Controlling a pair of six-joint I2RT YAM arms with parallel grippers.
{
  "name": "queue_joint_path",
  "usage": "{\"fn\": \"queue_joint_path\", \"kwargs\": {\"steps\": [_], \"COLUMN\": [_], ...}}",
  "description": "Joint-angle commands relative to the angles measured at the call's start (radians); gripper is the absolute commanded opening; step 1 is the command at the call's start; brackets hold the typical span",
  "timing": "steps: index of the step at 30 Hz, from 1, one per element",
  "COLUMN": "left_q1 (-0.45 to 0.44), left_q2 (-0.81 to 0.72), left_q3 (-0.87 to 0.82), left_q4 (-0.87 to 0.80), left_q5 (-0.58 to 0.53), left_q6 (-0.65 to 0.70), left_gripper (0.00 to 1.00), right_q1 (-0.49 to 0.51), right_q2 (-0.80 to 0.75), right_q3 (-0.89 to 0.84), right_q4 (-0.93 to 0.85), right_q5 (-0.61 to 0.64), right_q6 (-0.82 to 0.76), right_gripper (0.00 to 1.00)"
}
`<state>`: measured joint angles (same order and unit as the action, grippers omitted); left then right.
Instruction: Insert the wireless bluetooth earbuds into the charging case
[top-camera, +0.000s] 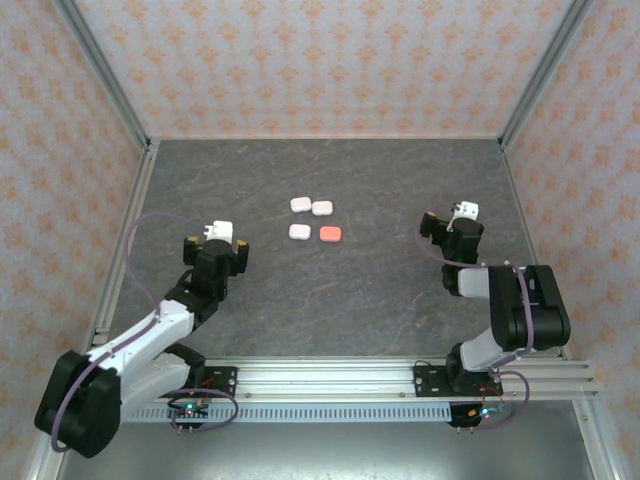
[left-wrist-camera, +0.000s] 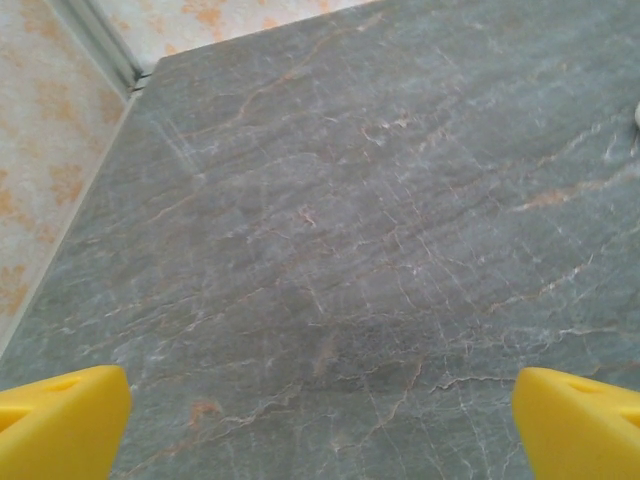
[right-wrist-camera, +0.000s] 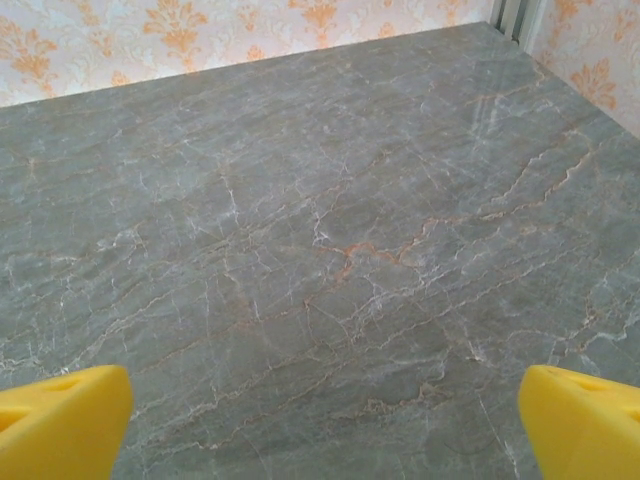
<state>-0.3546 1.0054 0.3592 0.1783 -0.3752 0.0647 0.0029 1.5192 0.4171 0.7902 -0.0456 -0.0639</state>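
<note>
Charging cases (top-camera: 301, 204) are clustered two-by-two mid-table: three whitish, one coral case (top-camera: 330, 234) (near-right corner of the cluster). All are laid flat on the table top (top-camera: 380, 300), a grey stone-look slab veined in orange and white. The slab is enclosed by walls (top-camera: 330, 60) papered in a pale orange damask, with aluminium posts (top-camera: 105, 75) at the corners. Left gripper (top-camera: 213, 248) is held left of the cluster, well apart from it. Its yellow fingertips (left-wrist-camera: 60, 420) are spread wide over bare slab, nothing pinched. Right gripper (top-camera: 450, 228) is held right of the cluster, also well apart. Its fingertips (right-wrist-camera: 585, 420) are spread just as wide, nothing between them.
</note>
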Motion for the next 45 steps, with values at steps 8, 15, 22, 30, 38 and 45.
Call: {"fn": "queue_joint_path", "kwargs": {"steps": [8,15,22,30,38,45], "left_q1": [0.059,0.199,0.288,0.333,0.333,0.332], "left_q2": [0.223,0.267,0.475,0.49,0.49,0.49], "left_q3": [-0.084,-0.09,-0.021,0.067,0.067,0.067], "left_q4": [0.563,0.641,0.712,0.564,0.563,0.564], "left_q5": [0.107,0.228,0.326,0.355,0.352,0.351], "left_q6": [0.077,0.035,-0.011,-0.054,-0.053,-0.053], "left_gripper": [0.97,0.97,0.98,1.0,1.0,1.0], "right_q1": [-0.004,-0.004,-0.004,-0.004,-0.003,-0.003], "right_q2": [0.001,0.001,0.001,-0.001,-0.002,0.0], "right_q3": [0.004,0.003,0.003,0.003,0.003,0.007], "right_q4": [-0.023,-0.023,-0.022,-0.025,-0.023,-0.028], "right_q5": [-0.006,-0.007,-0.006,-0.005,-0.004,-0.002], "right_q6": [0.019,0.019,0.019,0.017,0.017,0.017], "right_gripper": [0.99,0.99,0.99,0.99,0.99,0.99]}}
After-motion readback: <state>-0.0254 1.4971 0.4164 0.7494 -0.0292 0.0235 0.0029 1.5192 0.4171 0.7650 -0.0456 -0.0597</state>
